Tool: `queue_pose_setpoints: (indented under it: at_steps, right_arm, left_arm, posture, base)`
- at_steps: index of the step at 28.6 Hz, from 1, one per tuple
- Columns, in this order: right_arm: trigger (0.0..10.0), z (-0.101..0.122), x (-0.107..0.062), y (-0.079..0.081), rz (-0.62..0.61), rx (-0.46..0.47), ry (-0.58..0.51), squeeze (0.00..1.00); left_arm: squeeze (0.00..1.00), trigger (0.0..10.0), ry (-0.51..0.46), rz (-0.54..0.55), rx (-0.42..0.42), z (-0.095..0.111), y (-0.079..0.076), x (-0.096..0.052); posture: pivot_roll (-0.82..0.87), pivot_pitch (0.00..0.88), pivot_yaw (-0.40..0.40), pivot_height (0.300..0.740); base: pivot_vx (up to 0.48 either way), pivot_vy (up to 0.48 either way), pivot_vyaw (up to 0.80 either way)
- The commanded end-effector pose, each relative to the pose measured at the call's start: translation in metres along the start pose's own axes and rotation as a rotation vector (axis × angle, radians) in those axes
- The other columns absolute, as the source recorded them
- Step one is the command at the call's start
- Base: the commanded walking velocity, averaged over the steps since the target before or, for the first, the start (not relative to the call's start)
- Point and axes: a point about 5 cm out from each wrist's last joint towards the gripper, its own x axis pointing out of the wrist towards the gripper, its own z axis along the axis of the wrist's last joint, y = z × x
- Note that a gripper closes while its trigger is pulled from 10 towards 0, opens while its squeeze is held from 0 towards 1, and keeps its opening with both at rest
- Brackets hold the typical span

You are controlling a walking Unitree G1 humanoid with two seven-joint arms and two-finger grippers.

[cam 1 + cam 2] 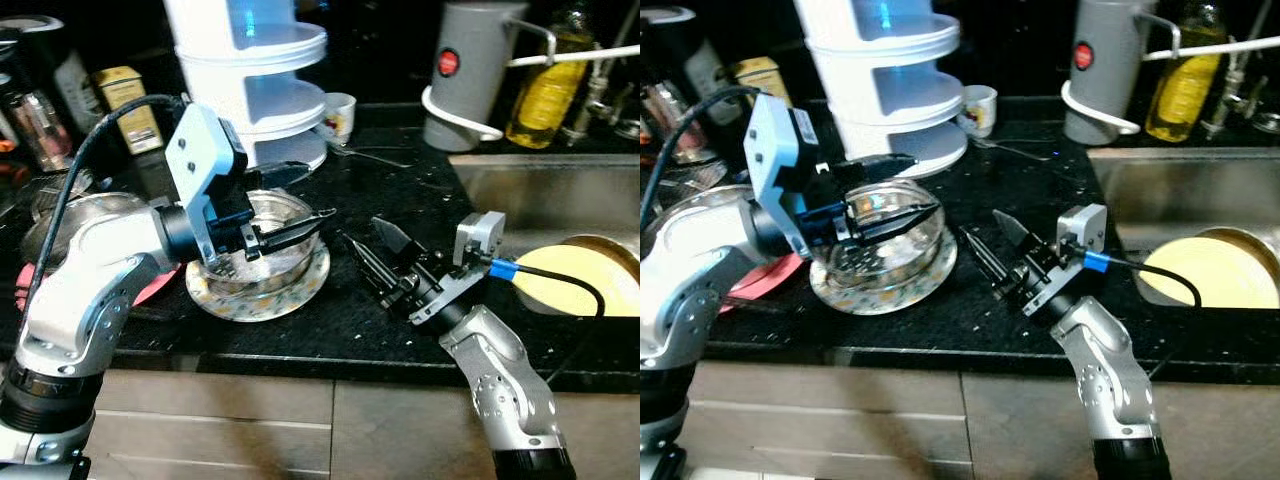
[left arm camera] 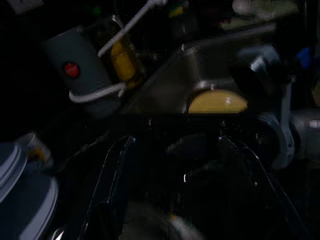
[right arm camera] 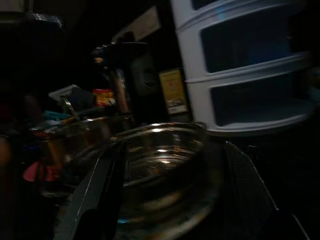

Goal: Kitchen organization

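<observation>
The right gripper (image 1: pixel 375 252) hovers low over the black counter (image 1: pixel 400 320), just to the sink side of the glass bowl (image 1: pixel 275 240), its 2 black fingers spread apart and holding nothing, tips aimed toward the bowl. The glass bowl sits on a patterned plate (image 1: pixel 262 295) near the counter's front edge. The left gripper (image 1: pixel 295 228) hovers above the bowl; its fingers seem parted in the left wrist view, clear of the rim. On the bowl's far-from-sink side, a metal bowl (image 1: pixel 70 215) rests on the counter with something pink (image 1: pixel 150 290) beneath its edge. Beyond the glass bowl stands a white tiered rack (image 1: pixel 255 80), with a small cup (image 1: pixel 338 115) beside its base. On the bowl's other side, the steel sink (image 1: pixel 500 185) holds a yellow plate (image 1: pixel 575 280). Behind the sink stand a grey jug (image 1: pixel 470 70) and a yellow oil bottle (image 1: pixel 555 80).
</observation>
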Motion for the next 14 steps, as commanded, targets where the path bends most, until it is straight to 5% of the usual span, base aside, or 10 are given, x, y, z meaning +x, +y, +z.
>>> queue_pose_setpoints:
  at_steps: [1, 5, 14]
  right_arm:
    - [10.0, -0.005, 0.001, 0.002, 0.010, 0.016, 0.020, 0.00]
    - [10.0, -0.007, 0.001, 0.004, 0.021, 0.016, 0.034, 0.00]
    - [10.0, -0.010, 0.001, 0.002, 0.005, 0.011, 0.064, 0.00]
  left_arm:
    - [0.00, 10.0, 0.018, -0.028, -0.007, -0.001, -0.004, -0.001]
    - [0.00, 10.0, 0.089, -0.077, -0.004, -0.008, -0.008, -0.005]
    - [0.00, 10.0, 0.302, -0.053, 0.031, -0.039, 0.001, -0.018]
  posture:
    - [-0.05, 0.000, 0.018, 0.740]
    - [-0.05, 0.000, 0.019, 0.740]
    - [-0.06, 0.000, 0.016, 0.740]
  base:
    - [0.000, 0.000, 0.76]
    - [0.000, 0.000, 0.55]
    - [0.000, 0.000, 0.00]
